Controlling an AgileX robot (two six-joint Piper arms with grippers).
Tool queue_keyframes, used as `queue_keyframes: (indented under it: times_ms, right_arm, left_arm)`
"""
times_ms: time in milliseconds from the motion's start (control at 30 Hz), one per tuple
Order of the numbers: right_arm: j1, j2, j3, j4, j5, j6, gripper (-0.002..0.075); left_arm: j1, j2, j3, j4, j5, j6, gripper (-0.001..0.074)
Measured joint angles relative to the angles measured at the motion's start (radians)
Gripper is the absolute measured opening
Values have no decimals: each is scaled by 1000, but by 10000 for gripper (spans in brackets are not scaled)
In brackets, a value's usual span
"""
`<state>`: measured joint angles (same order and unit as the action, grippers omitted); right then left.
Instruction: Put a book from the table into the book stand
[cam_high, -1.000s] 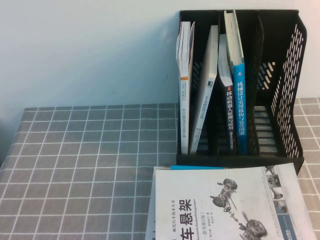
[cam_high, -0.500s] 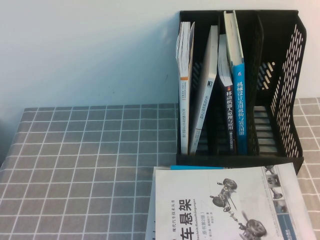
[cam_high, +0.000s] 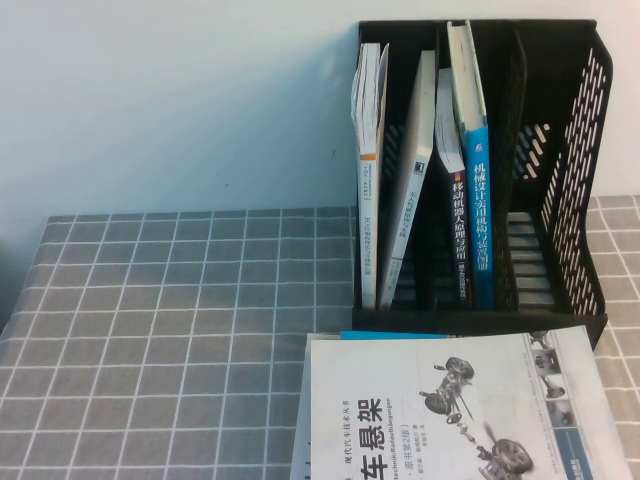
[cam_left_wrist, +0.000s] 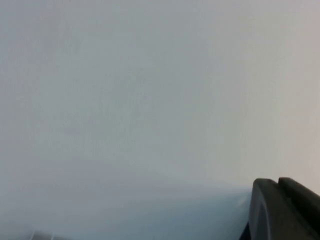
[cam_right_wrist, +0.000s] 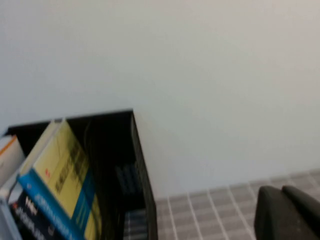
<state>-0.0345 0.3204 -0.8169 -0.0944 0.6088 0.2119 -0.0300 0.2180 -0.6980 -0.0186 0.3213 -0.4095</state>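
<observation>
The book (cam_high: 450, 410), white-grey with a drawing of car suspension parts and big black characters, lies flat on the table (cam_high: 170, 330) at the front, just before the book stand (cam_high: 560, 170). The tall black stand is at the back right against the wall and also shows in the right wrist view (cam_right_wrist: 137, 165). Neither arm shows in the high view. My left gripper (cam_left_wrist: 277, 182) is shut and faces only a blank pale wall. My right gripper (cam_right_wrist: 281, 191) is shut and empty, above the checked cloth to the right of the stand.
Several books (cam_high: 430, 170) stand upright in the stand's left compartments, including one with a blue spine (cam_high: 482, 220). A blue edge of another book (cam_high: 395, 335) shows under the task's book. The pale wall runs behind the table.
</observation>
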Motion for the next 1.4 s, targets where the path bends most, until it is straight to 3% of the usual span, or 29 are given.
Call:
queue_keyframes:
  times_ms: [133, 267, 500, 700, 967, 1233, 1400]
  right_arm:
    - [0, 2, 0, 30, 158, 39, -3]
    - [0, 2, 0, 108, 204, 46, -3]
    - [0, 25, 38, 265, 247, -58, -3]
    - [16, 241, 58, 290, 264, -166, -3]
    - [28, 567, 43, 327, 311, -298, -3]
    - [28, 697, 41, 404, 232, -406, -3]
    - [53, 814, 41, 410, 197, -421, -3]
  left_arm:
    - [-15, 6, 0, 0, 188, -15, -3]
    - [-16, 6, 0, 19, 290, -12, -3]
    - [-16, 12, 28, -70, 292, 8, -3]
    - [-16, 129, 69, -130, 294, 49, -3]
    - [-16, 406, 69, -461, 296, 284, -3]
    - [-16, 681, 69, -861, 283, 544, -3]
    - [-16, 823, 69, -952, 249, 578, -3]
